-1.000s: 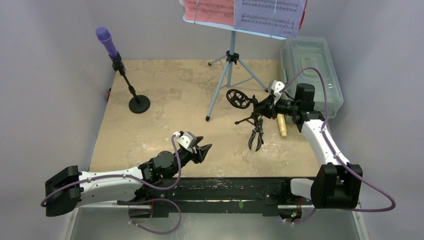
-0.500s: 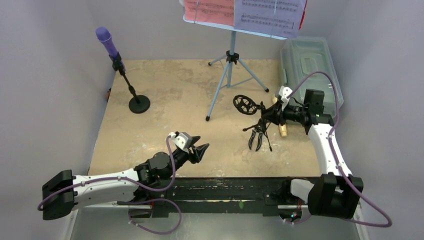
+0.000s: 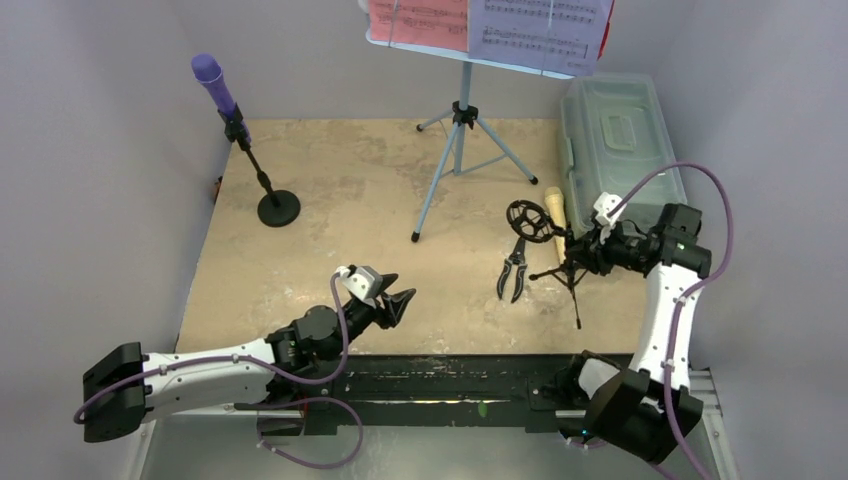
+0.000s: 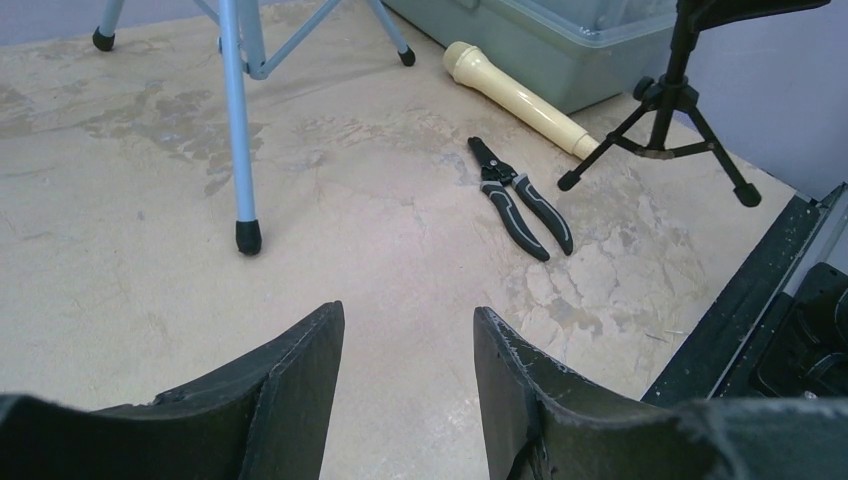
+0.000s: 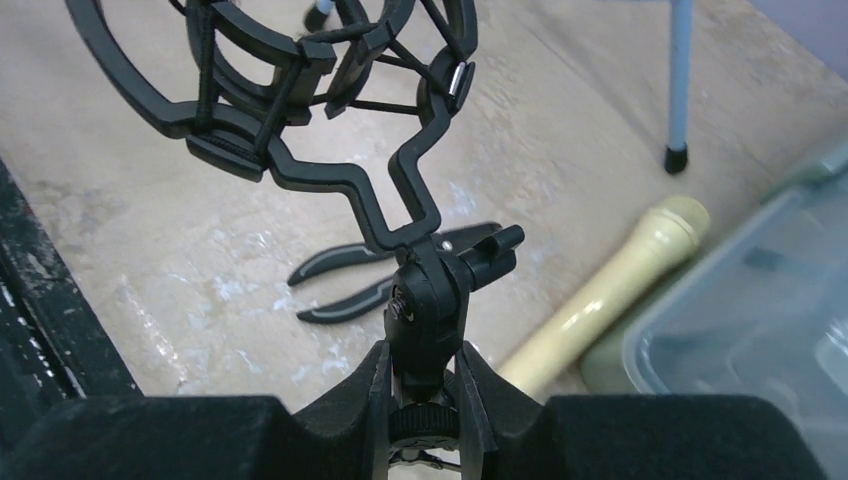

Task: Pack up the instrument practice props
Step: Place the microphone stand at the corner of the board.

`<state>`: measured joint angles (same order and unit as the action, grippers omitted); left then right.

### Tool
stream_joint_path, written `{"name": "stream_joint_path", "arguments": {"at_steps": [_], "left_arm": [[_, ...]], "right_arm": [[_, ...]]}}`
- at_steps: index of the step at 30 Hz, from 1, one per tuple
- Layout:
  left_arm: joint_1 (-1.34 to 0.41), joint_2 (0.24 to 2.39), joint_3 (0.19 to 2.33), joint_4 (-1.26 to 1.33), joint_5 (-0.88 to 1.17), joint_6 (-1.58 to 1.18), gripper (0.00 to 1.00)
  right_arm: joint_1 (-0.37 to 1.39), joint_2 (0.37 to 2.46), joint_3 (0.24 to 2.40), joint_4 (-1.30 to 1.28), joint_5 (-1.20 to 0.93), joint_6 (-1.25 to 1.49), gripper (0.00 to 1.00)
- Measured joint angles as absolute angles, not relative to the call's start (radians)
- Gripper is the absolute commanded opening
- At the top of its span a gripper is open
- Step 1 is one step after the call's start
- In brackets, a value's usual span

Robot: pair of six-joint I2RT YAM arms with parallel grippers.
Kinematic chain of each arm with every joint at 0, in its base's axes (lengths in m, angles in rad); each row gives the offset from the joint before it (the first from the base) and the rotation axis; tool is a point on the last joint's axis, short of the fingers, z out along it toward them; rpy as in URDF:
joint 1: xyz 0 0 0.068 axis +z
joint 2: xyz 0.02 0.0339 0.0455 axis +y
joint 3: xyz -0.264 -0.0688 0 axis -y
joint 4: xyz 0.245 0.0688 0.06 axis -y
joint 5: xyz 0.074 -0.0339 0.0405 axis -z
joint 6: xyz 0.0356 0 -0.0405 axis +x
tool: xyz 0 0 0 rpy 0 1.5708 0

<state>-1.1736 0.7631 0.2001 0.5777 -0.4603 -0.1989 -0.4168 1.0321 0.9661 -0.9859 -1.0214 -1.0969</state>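
My right gripper (image 3: 592,249) (image 5: 425,368) is shut on the neck joint of the black mic tripod (image 3: 567,272) (image 5: 428,290), holding it off the table; its ring cradle (image 3: 528,220) (image 5: 280,80) points left. The cream microphone (image 3: 555,212) (image 4: 520,98) (image 5: 600,295) lies beside the box. At the back left, the purple microphone (image 3: 208,80) stands on the round-base pole (image 3: 277,208). The light-blue music desk (image 3: 462,120) at the back carries red (image 3: 418,18) and lavender (image 3: 540,25) pages. My left gripper (image 3: 400,298) (image 4: 407,318) hovers open and empty near the front.
Black-handled pliers (image 3: 514,268) (image 4: 520,200) (image 5: 390,275) lie on the table between the two grippers. The translucent grey-green box (image 3: 620,135) (image 4: 560,40) (image 5: 750,330) stands lidded along the right wall. A stand leg (image 4: 240,120) reaches down ahead of my left gripper.
My right arm has carried the tripod rightward and nearer, off the pliers, uncovering the cream microphone. The left arm has barely shifted.
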Motion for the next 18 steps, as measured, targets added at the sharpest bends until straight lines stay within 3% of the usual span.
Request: {"name": "stream_joint_path", "arguments": {"at_steps": [10, 18], "left_arm": [[-1.174, 0.731, 0.191, 0.56, -0.469, -0.198, 0.51], [-1.174, 0.733, 0.176, 0.559, -0.476, -0.193, 0.51]], "right_arm": [[-0.811, 1.133, 1.113, -1.273, -1.01, -1.406, 0.0], [-0.938, 1.169, 1.11, -1.305, -1.035, -1.477, 0.0]]}}
